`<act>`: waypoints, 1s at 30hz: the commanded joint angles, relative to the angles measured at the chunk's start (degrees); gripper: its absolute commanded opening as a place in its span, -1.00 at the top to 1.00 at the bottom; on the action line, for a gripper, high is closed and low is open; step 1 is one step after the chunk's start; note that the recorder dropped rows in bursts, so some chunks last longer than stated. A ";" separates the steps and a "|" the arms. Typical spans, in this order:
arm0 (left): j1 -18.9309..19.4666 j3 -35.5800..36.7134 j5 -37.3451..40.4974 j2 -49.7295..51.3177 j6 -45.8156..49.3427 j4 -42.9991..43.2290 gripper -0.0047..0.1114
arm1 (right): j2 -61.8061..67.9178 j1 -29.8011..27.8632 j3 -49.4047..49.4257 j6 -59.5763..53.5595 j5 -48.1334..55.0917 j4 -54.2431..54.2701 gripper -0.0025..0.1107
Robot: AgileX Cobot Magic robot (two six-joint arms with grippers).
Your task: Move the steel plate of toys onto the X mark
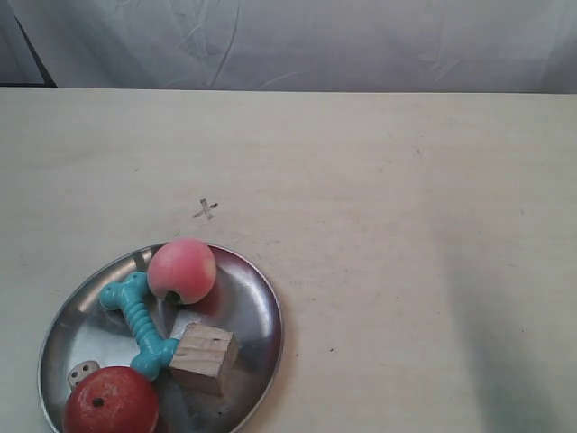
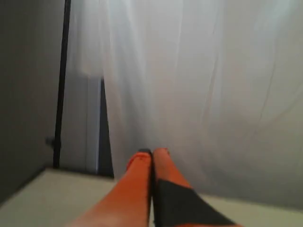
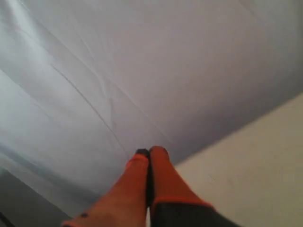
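The steel plate [image 1: 257, 302] lies at the front left of the table in the exterior view. On it sit a pink peach [image 1: 181, 269], a teal bone [image 1: 139, 323], a wooden cube [image 1: 205, 358], a red fruit [image 1: 111, 402] and a white die [image 1: 83, 372]. The faint X mark [image 1: 206, 210] is drawn on the table just behind the plate. Neither arm appears in the exterior view. My left gripper [image 2: 152, 152] is shut with orange fingers pressed together, pointing at a white curtain. My right gripper [image 3: 150, 151] is also shut and holds nothing.
A pale table [image 1: 406, 225] stretches to a white curtain [image 1: 315, 41] at the back. A soft shadow [image 1: 505, 361] falls on the table's front right. The wrist views show only curtain and table edge.
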 commanded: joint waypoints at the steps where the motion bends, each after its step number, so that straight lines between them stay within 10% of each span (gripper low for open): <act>1: -5.13 -2.54 15.87 13.02 0.20 -7.38 0.92 | 19.55 4.28 -12.12 -11.89 22.32 -2.72 0.97; 11: -7.66 -4.86 45.22 30.45 24.65 -40.15 0.92 | 51.73 16.80 -19.60 -53.57 33.49 37.86 0.97; 18: -7.66 -4.75 43.12 32.90 28.71 -42.34 0.92 | 62.91 17.19 -19.60 -79.00 40.04 64.12 0.97; 30: 0.72 -0.67 39.18 39.61 18.91 -35.56 0.92 | 67.14 18.97 -19.60 -95.54 38.28 77.54 0.97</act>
